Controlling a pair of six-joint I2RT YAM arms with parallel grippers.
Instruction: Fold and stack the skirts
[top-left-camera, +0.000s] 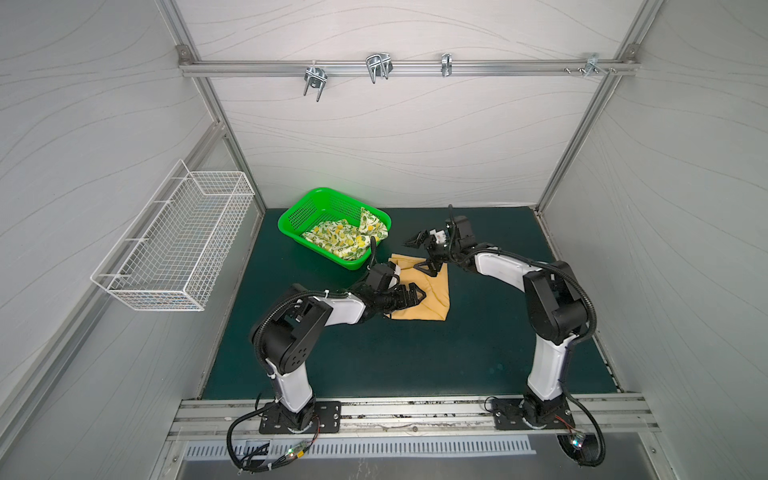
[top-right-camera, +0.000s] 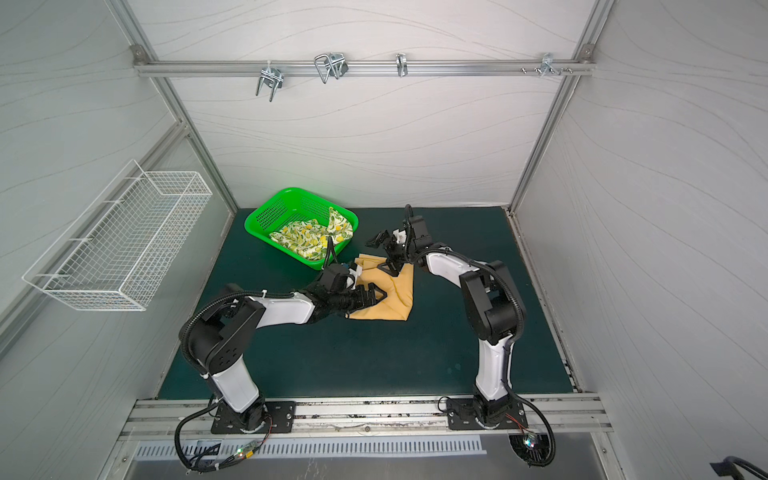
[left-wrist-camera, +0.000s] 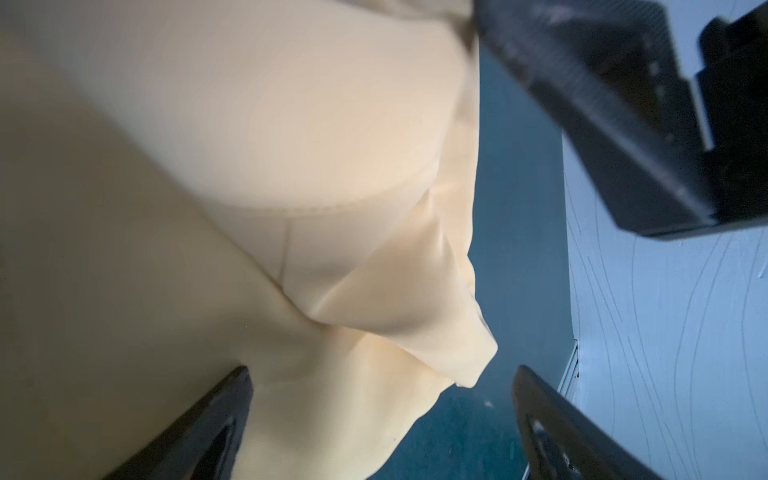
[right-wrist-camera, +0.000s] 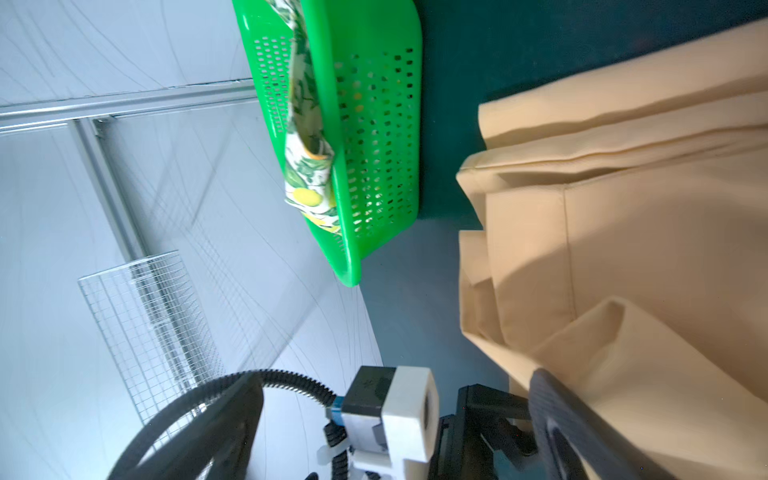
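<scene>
So the mustard skirt (top-left-camera: 432, 297) lies partly folded on the desk (top-left-camera: 374, 357), left end effector (top-left-camera: 415, 293) over its left side, right end effector (top-left-camera: 420, 254) at its far edge, both wide open and gripping nothing, lemon-print skirt (top-left-camera: 340, 240) bunched in the green basket (top-left-camera: 291, 212).

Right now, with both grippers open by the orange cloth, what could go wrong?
The mustard skirt is loosely folded, with puffy corners; the left gripper or right gripper, both near it, might snag and unfold it. The lemon skirt drapes over the rim of the green basket; pulling it might drag the basket.
</scene>
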